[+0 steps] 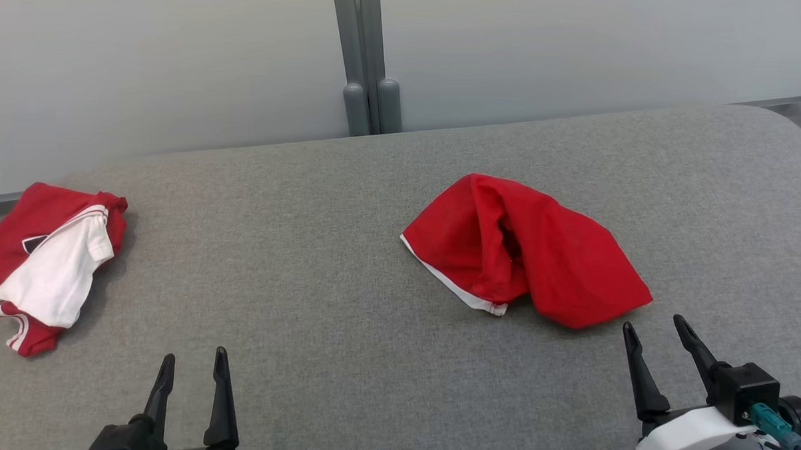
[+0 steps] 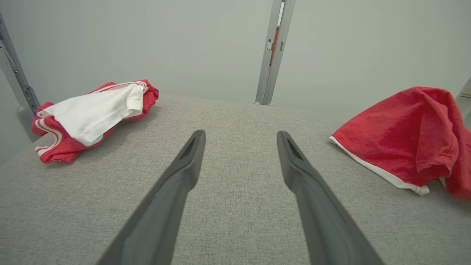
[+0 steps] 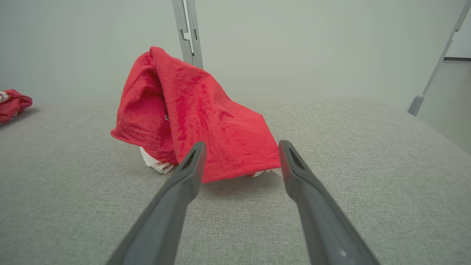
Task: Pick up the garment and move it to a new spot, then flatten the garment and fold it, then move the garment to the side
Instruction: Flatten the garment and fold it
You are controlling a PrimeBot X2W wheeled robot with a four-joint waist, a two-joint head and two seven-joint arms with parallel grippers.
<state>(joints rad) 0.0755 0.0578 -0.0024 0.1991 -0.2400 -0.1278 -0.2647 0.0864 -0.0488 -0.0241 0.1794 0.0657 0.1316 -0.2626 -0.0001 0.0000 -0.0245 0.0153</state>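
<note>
The right gripper (image 1: pixel 654 324) hovers over the near right of the grey fabric-covered table (image 1: pixel 322 268). Its two long dark fingers are spread wide, with nothing between them. Just beyond its fingertips, apart from them but near, lies the crumpled red garment with a white hem trim (image 1: pixel 548 253), heaped slightly right of the table's middle. In the head view its long axis runs from the far left to the near right. The near right corner points almost straight at the right gripper, while the white-trimmed hem faces left. In the right wrist view the cloth's near edge sits between the two fingertips, so a short forward reach would probably meet it.

The left gripper (image 1: pixel 195 355) also stands wide and empty at the near left, well apart from this garment, so the right arm is clearly the nearer. A second bundle of red and white clothing (image 1: pixel 49 264) lies at the far left edge, seemingly set aside.
</note>
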